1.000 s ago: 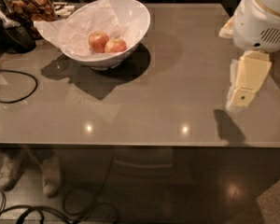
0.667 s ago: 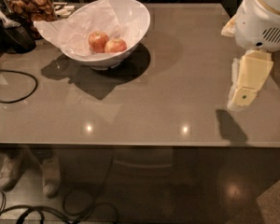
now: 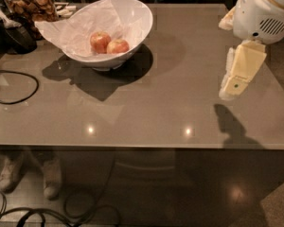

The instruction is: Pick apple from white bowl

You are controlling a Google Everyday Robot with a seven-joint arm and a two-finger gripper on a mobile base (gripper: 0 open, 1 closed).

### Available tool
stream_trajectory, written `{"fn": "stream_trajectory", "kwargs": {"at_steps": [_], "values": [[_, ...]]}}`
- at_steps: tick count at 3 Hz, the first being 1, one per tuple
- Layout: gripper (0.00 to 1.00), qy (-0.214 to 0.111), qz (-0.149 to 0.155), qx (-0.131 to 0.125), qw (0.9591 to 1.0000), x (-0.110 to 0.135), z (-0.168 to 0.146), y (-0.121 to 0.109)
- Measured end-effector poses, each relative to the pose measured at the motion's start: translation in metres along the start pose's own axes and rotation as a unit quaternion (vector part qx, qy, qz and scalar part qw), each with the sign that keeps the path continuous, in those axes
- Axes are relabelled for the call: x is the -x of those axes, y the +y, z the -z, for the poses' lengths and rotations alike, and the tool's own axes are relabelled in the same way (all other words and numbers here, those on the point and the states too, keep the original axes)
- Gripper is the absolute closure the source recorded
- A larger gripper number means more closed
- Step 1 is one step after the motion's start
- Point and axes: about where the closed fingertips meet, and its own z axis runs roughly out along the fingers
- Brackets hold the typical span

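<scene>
Yellow-patched red apple [image 3: 100, 42] untouched in wide glossy white bowl [image 3: 139, 20], far-left corner. Cream gripper [image 3: 231, 88] barely nudged leftward, near right edge; open. Whole reach remains.

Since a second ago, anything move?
The gripper shifted slightly left and up in view, toward the white bowl. It is above the right side of the table, far from the bowl, and has taken hold of nothing. The apple and the redder apple beside it stayed in the bowl, which has not moved.
</scene>
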Motion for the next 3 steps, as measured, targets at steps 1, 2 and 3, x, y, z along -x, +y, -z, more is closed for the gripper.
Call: {"fn": "stream_trajectory", "kwargs": {"at_steps": [1,2,3], "values": [[0.00,-0.013,-0.009,0.014,0.9998,0.017,-0.006,-0.025],[0.00,-0.026,0.005,0.022,0.9994,0.045,-0.008,-0.047],[0.00,-0.032,0.006,0.013,0.9994,0.050,-0.007,-0.051]]}}
